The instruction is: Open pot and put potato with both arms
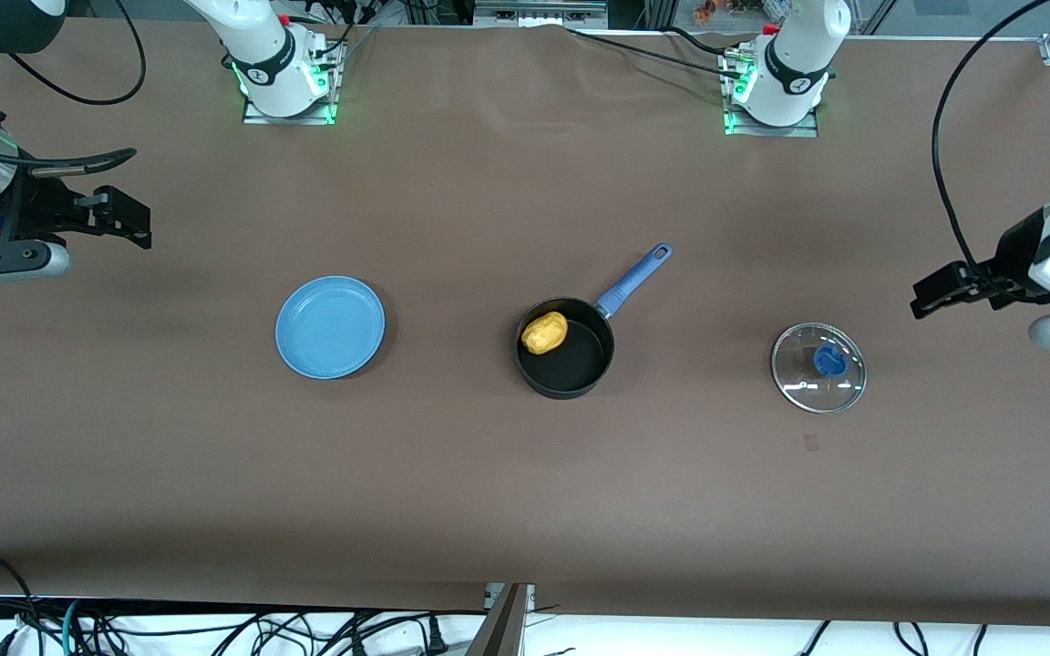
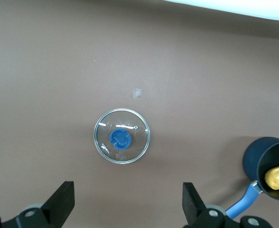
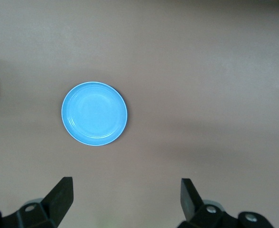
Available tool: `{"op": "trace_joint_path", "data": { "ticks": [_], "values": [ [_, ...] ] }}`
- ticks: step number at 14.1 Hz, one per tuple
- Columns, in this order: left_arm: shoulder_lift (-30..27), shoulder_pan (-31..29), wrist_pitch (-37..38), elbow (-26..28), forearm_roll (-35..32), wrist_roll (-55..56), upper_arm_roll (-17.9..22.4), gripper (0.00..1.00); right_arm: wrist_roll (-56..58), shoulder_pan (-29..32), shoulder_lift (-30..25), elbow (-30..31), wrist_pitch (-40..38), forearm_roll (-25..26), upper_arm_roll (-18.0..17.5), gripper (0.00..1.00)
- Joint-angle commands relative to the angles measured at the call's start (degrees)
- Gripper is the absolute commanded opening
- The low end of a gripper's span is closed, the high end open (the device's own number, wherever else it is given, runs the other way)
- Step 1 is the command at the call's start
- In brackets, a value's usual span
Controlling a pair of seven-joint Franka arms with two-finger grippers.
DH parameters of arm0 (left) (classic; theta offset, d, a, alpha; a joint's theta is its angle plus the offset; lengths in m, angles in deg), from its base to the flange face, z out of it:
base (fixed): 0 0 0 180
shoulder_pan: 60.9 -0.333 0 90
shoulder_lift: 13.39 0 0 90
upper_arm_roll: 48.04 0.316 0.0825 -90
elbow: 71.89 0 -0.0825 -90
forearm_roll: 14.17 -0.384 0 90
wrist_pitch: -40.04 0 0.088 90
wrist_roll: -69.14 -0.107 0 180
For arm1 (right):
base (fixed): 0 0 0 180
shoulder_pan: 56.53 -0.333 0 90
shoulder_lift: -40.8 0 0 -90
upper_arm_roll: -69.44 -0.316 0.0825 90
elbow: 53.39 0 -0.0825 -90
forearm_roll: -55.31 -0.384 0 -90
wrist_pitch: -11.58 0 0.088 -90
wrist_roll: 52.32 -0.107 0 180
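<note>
We note the saucepan standing uncovered at mid-surface, its blue-purple handle angled away from the front camera and toward the left arm's end. The potato lies inside the pan, against the wall on the side toward the right arm's end; in the left wrist view it shows as a yellow lump in the black bowl.

The glass lid, blue knob up, lies flat on the brown surface, well apart from the saucepan, toward the left arm's end. The left end effector hangs in the air near that end of the surface, close to the lid but clear of it. From its wrist camera we see both fingers spread wide with nothing between them, the lid lying on the surface ahead of the gap.

The light-blue plate rests bare toward the right arm's end, well apart from the saucepan. The right end effector hovers over the surface toward that arm's end, away from the plate. Its fingers also stand wide apart and carry nothing, with the plate in plain sight ahead of them.

We see neither end effector touching any object.
</note>
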Motion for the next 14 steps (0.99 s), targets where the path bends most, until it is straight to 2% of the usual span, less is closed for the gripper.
{"op": "trace_joint_path", "data": {
  "ticks": [1,3,7,14],
  "values": [
    [-4.62,3.04,1.09,3.19,1.35,0.06,3.17,1.0,0.75,0.35,-0.47,0.44,0.19,0.76,-0.55,1.0],
    [-7.35,4.36,0.74,6.45,4.15,-0.55,5.99,1.0,0.75,0.35,-0.47,0.44,0.19,0.76,-0.55,1.0],
    [-10.26,5.16,1.09,8.83,4.78,-4.76,9.59,1.0,0.84,0.44,-0.47,0.44,0.19,0.85,-0.55,1.0],
    [-10.26,4.98,1.35,8.66,4.7,-4.77,9.51,1.0,0.75,0.53,-0.47,0.44,0.19,0.85,-0.55,1.0]
  ]
}}
